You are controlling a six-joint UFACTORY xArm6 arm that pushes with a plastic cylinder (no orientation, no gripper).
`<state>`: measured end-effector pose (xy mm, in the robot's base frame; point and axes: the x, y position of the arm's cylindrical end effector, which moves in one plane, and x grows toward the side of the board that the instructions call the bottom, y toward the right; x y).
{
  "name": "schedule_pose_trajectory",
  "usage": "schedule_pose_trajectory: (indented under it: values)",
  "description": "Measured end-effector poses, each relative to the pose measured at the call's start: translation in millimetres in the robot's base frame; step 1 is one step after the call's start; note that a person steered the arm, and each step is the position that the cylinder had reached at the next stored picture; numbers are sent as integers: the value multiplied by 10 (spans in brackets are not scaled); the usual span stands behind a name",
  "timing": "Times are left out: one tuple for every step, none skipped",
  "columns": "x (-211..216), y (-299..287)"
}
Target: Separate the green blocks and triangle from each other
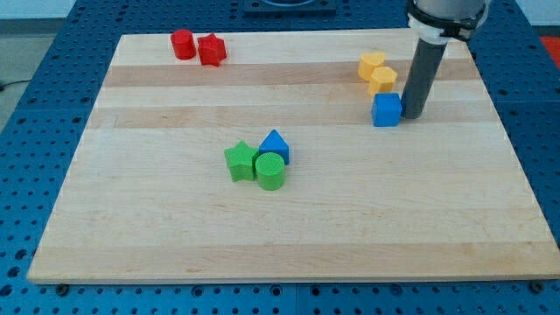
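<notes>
A green star block point(238, 161), a green cylinder block point(270, 171) and a blue triangle block point(276, 145) sit bunched together, touching, a little left of the board's middle. My tip point(412, 115) rests on the board at the view's upper right, right beside a blue cube point(386, 110), far to the right of the green cluster.
Two yellow blocks point(377, 73) sit touching just above the blue cube. A red cylinder point(182, 44) and a red star point(211, 50) sit together near the top left. The wooden board point(289, 236) ends at a blue perforated table.
</notes>
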<state>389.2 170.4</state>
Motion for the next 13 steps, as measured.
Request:
schedule_pose_trajectory:
  values:
    - [320,123]
    - [807,87]
    - [1031,-347]
    - [1040,-1363]
    - [1040,-2332]
    - [963,-2607]
    - [724,-2618]
    - [687,-2338]
    - [687,-1932]
    - [686,-1644]
    - [752,-1519]
    - [767,-1346]
    - [767,-1033]
